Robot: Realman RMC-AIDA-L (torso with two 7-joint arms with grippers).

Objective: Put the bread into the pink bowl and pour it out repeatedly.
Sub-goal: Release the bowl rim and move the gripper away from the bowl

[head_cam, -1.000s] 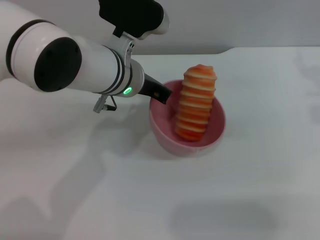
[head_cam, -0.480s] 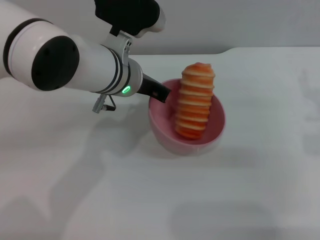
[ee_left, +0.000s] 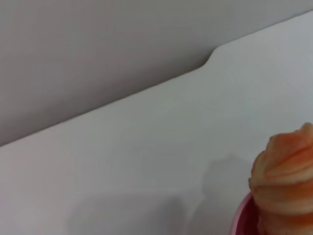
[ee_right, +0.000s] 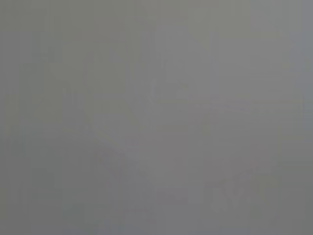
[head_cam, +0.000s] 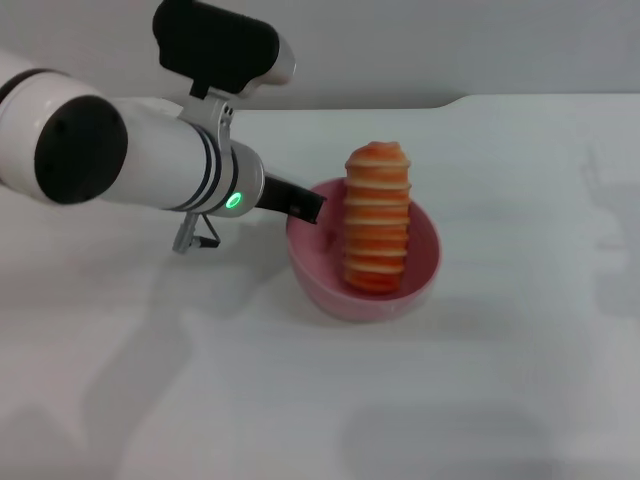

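The pink bowl (head_cam: 420, 265) is held a little above the white table in the middle of the head view. The bread (head_cam: 377, 215) stands on end inside it, orange with cream ridges, its top well above the rim. My left gripper (head_cam: 305, 208) is shut on the bowl's left rim, with one dark finger showing at the rim. The left wrist view shows the bread's top (ee_left: 286, 171) and a bit of the bowl's rim (ee_left: 242, 218). The right gripper is out of view, and the right wrist view shows only plain grey.
The white table (head_cam: 500, 400) stretches to the front and right of the bowl. Its back edge has a notch (head_cam: 455, 100) against a grey wall. My left forearm (head_cam: 130, 160) lies over the table's left part.
My left arm has moved left, taking the bowl and bread with it. The bread now stands more upright in the bowl.
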